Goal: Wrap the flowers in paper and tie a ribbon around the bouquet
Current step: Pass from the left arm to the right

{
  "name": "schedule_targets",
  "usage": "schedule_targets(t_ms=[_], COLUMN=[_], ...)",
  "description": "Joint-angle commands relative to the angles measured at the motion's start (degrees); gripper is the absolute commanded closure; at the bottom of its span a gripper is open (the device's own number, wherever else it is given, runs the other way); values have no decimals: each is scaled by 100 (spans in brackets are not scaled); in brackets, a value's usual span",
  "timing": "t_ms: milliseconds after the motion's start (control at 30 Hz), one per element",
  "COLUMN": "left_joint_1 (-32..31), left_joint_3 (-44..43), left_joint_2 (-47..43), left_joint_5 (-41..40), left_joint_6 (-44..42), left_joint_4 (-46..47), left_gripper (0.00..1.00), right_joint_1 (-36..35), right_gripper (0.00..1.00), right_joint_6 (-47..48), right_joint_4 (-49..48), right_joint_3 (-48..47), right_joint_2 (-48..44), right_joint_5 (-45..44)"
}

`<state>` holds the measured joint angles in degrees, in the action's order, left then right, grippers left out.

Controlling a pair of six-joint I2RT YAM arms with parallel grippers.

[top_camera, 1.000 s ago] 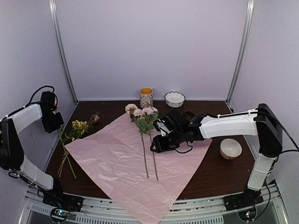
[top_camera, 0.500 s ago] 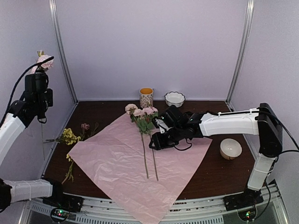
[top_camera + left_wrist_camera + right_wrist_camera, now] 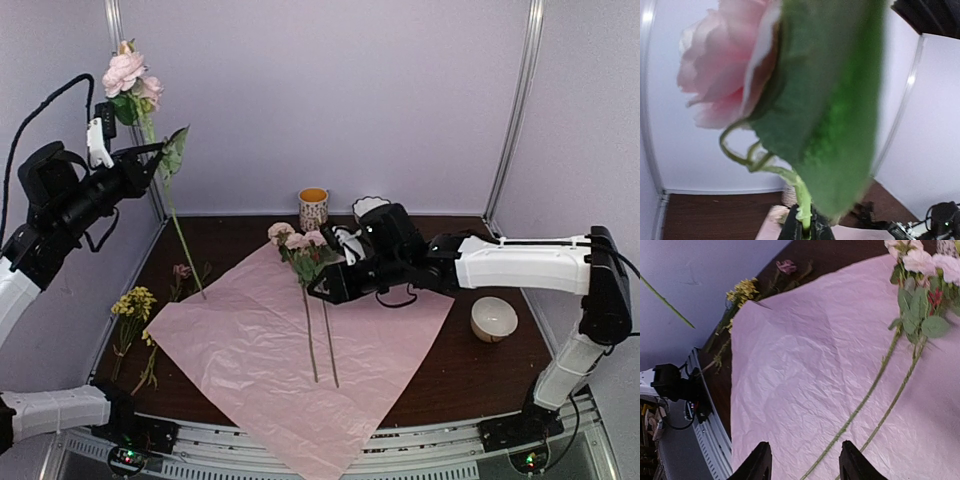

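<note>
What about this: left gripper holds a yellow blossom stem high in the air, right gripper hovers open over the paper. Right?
No. The left gripper holds a pink rose, not a yellow blossom stem, as the top external view shows; the yellow blossoms lie beside the paper. The right gripper does hover open over the paper.

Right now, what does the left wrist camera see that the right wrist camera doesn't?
Only the left wrist camera shows a big pink rose and its green leaf up close, the stem pinched in the shut left gripper. Only the right wrist camera shows two long-stemmed flowers lying on the paper, yellow flowers beside it, and the open right gripper. Both show the brown table and the pale wall.
</note>
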<state>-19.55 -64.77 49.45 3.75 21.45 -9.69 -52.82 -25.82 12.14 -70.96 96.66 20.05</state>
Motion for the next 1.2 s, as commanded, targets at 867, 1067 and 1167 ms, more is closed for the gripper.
schedule_targets(t_ms=[867, 1067, 1167], left_joint_1=[-2633, -1149, -162], left_joint_3=[-981, -1257, -461], left_joint_2=[2236, 2301, 2162], left_joint_5=[-108, -945, -757], left_joint_6=[1067, 1633, 1967], left_joint_4=[768, -2181, -2415], left_gripper=[70, 22, 19], right_joint_1=[-445, -147, -106], right_gripper=[100, 100, 100], right_joint_6=[-558, -1233, -1287], right_joint_4=[-2168, -737, -603], right_joint_3=[-404, -198, 31], right_joint_2=[-442, 88, 459], right_joint_5=[-579, -827, -877])
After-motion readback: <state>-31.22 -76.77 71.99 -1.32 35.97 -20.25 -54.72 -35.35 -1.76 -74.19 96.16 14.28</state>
